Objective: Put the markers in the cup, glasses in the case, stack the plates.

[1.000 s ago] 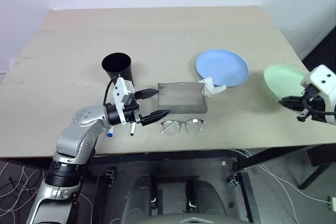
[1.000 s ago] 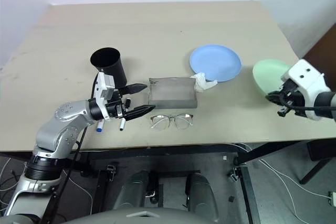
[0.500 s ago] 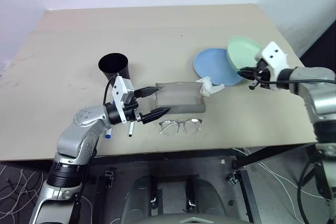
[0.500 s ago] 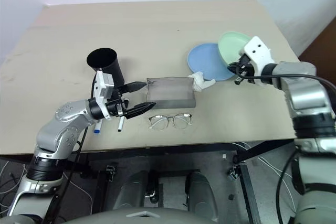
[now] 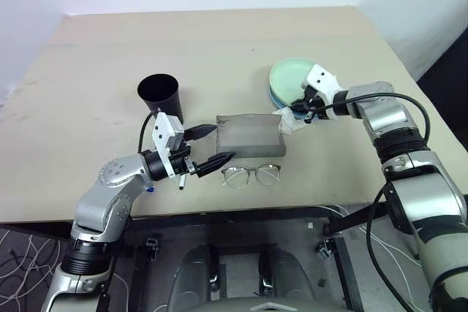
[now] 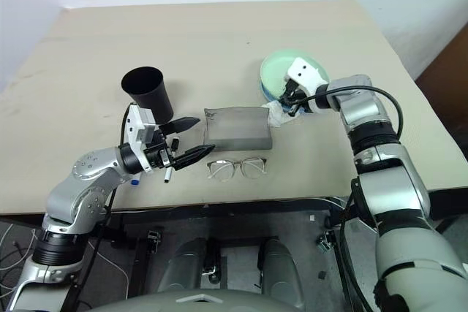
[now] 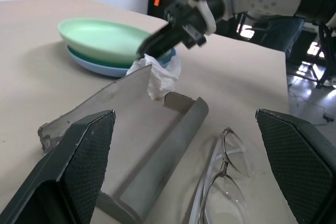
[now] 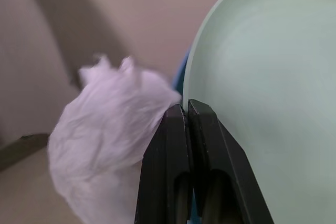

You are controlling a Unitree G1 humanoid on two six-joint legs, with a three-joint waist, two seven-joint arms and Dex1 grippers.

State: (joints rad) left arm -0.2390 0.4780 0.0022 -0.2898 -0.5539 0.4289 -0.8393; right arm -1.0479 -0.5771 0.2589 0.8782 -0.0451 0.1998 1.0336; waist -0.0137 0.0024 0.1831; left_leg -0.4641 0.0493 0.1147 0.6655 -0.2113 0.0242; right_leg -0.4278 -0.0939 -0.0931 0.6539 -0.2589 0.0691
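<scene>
Mint green round plastic plate [image 5: 291, 75] is held just over the light blue plate [image 7: 100, 65], its rim pinched in my right gripper [image 5: 301, 103], fingers closed tight on the near edge. Crumpled white tissue [image 5: 289, 119] sits just beside that edge, touching the grey rectangular glasses case [image 5: 251, 136], whose long side runs across the beige table [image 5: 219, 42]. My left gripper [image 5: 210, 145] hovers wide open, empty, pointing at the case. Thin dark-framed glasses [image 5: 252, 174] lie nearer me.

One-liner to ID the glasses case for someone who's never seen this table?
On the beige table, look near the front edge, between the black cup and the plates. The case is the grey rectangular box with a crumpled white tissue at one corner; the glasses lie just in front of it.
</scene>
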